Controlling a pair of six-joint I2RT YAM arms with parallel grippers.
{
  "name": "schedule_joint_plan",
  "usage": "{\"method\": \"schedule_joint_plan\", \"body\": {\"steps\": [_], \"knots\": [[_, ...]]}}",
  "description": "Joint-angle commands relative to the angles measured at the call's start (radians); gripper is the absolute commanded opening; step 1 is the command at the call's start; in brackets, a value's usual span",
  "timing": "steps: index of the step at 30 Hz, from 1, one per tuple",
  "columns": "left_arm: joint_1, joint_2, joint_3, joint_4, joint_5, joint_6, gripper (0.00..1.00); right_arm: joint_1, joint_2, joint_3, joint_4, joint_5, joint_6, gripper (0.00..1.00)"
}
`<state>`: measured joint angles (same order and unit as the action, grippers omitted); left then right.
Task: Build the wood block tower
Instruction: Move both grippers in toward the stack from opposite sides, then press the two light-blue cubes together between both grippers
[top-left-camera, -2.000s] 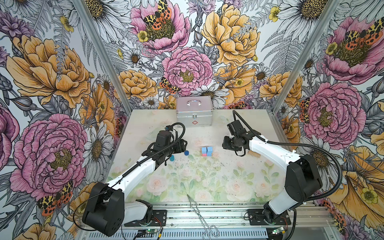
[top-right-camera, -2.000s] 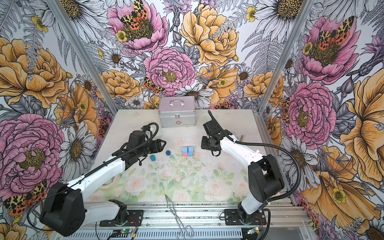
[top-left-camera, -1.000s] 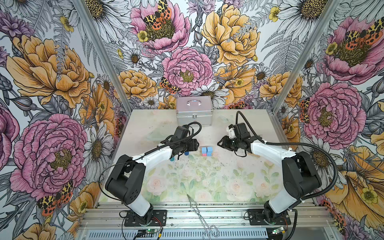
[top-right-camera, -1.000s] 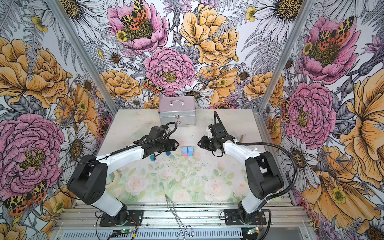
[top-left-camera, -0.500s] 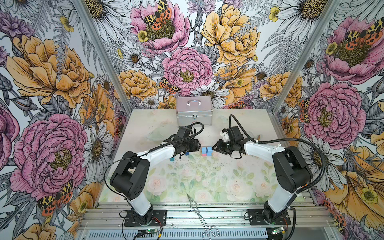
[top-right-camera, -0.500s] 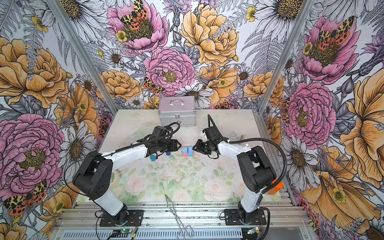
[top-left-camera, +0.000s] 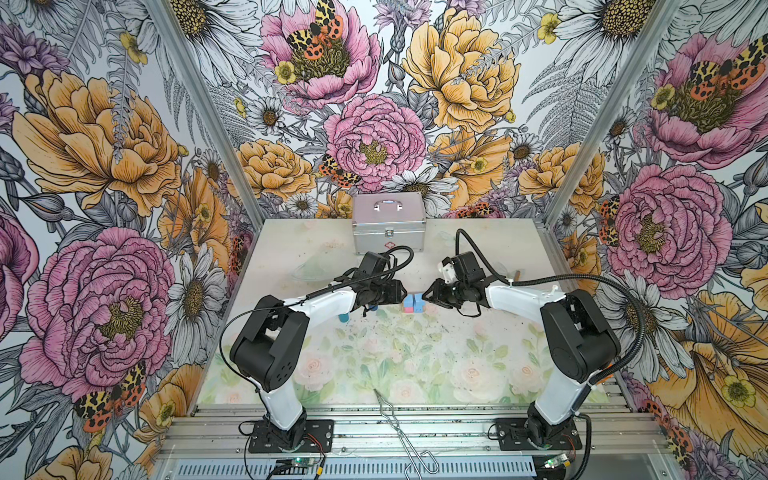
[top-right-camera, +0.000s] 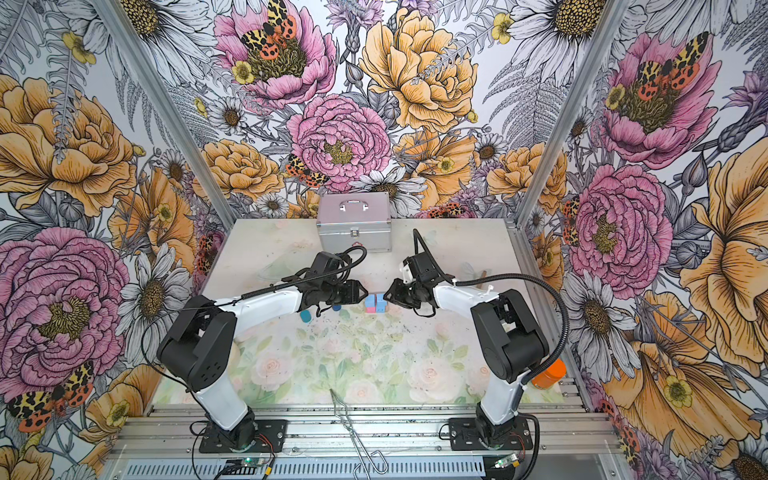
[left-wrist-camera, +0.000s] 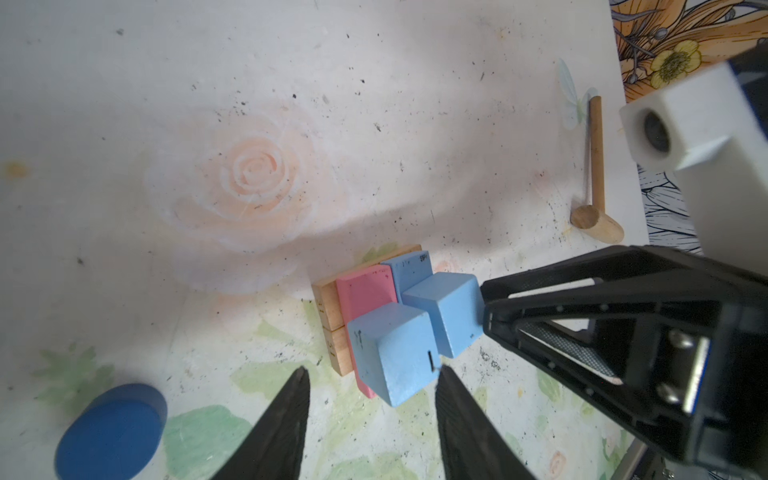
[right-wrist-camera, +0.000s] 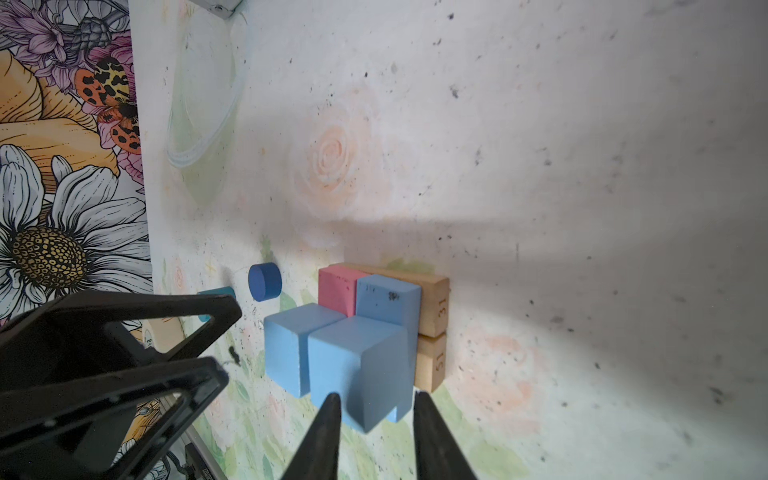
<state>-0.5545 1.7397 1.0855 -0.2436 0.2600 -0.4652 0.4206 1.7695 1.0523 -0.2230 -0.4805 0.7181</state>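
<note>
Wood blocks (top-left-camera: 412, 302) cluster between both grippers: two light blue wooden cubes (left-wrist-camera: 390, 357) on pink and blue flat slabs (left-wrist-camera: 365, 295), beside numbered tan planks (left-wrist-camera: 330, 316). Left gripper (left-wrist-camera: 372, 372) and right gripper (right-wrist-camera: 376, 397) stand parted and empty, a cube just ahead of each one's tips. Probably light, rigid, smooth-painted: pinch opposite flat faces.

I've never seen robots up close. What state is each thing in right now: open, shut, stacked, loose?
Silver case: lid shut.
Left fingers: open, either side of one light blue cube.
Right fingers: open, tips at the other light blue cube.
Pink slab, blue slab: lying flat on the tan planks, a cube on each.
Dark blue cylinder: loose on table.
Teal cylinder: loose on table.
Wooden mallet: lying down.
</note>
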Motion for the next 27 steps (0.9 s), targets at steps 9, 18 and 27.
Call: {"method": "schedule_joint_plan", "body": {"steps": [9, 18, 27], "knots": [[-0.018, 0.021, 0.034, -0.011, 0.032, -0.003, 0.47, 0.006, 0.028, 0.041, 0.033, -0.007, 0.012, 0.31], [-0.025, 0.027, 0.040, -0.040, 0.027, -0.002, 0.47, 0.005, 0.028, 0.048, 0.034, -0.006, 0.011, 0.31], [-0.029, 0.037, 0.042, -0.049, 0.035, -0.007, 0.46, 0.006, 0.036, 0.048, 0.035, -0.012, 0.016, 0.30]]}}
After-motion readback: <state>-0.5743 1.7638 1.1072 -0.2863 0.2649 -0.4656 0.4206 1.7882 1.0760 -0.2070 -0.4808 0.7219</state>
